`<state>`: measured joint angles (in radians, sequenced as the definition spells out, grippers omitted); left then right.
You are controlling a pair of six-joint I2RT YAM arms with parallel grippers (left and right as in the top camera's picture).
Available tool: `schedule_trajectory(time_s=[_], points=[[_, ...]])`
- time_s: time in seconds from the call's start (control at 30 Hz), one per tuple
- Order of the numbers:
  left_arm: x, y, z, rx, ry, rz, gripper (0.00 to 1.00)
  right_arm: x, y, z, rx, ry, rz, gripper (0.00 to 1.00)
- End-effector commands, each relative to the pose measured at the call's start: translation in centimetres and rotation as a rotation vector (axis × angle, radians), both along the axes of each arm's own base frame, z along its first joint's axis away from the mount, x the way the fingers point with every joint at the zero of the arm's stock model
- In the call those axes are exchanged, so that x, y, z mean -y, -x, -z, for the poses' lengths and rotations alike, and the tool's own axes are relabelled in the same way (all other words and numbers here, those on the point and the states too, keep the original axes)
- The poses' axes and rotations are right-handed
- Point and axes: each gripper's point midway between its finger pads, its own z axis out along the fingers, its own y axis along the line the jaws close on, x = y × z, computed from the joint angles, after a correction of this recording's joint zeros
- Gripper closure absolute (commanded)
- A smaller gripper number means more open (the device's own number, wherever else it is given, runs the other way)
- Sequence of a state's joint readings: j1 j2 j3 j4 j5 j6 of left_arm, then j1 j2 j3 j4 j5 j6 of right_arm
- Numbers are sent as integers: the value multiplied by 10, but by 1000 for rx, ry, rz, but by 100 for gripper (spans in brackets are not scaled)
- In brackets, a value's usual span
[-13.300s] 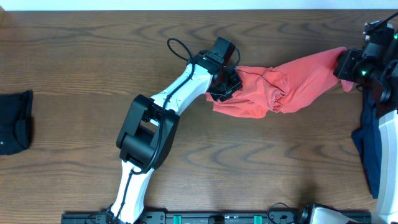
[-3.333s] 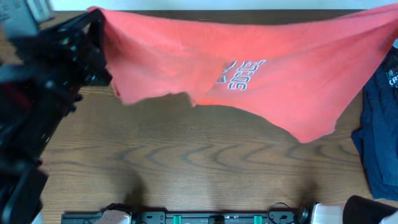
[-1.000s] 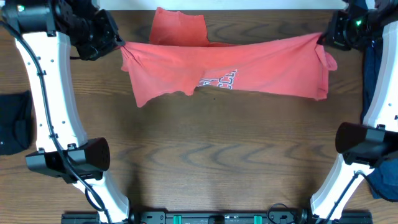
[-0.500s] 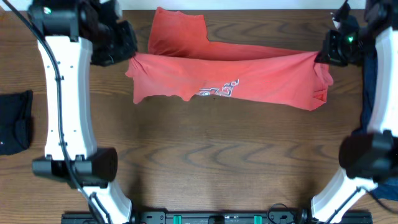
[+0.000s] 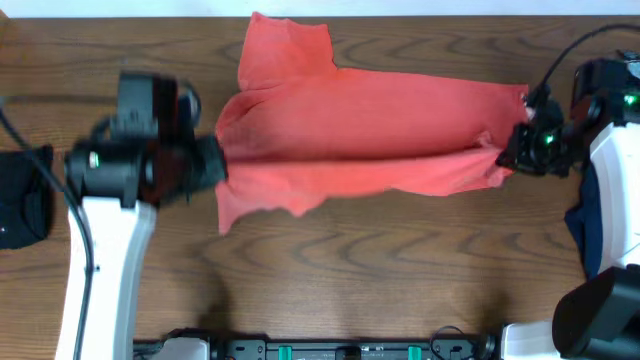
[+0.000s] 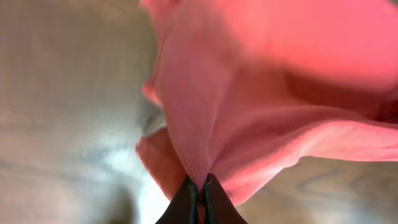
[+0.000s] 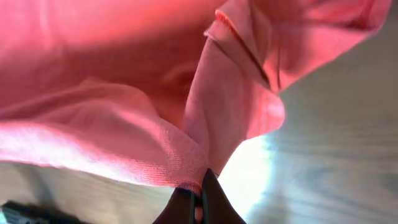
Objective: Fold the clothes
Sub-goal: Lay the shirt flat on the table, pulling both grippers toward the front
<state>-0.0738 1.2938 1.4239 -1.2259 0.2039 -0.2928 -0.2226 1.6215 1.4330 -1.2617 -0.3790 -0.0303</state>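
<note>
Both left hand and right hand clamp red T-shirt (stretched); brown wooden table beneath.

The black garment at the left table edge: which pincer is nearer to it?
Left. The left pincer holds the red T-shirt a little right of the black garment; the right pincer holds its far end.

overhead looks straight down at the table; both wrist cameras, very close, share the shirt.
</note>
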Motion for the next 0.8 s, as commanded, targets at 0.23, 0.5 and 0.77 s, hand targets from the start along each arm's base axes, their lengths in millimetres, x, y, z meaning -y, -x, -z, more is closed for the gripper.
schedule_trajectory(time_s=[0.23, 0.5, 0.77], points=[[4, 57, 86, -284, 36, -20, 94, -7, 28, 14, -74, -28, 9, 99], [3, 51, 88, -249, 34, -20, 94, -16, 61, 44, -216, -60, 20, 99], [3, 49, 87, -240, 35, -20, 94, -25, 101, 87, -366, -91, 84, 99]])
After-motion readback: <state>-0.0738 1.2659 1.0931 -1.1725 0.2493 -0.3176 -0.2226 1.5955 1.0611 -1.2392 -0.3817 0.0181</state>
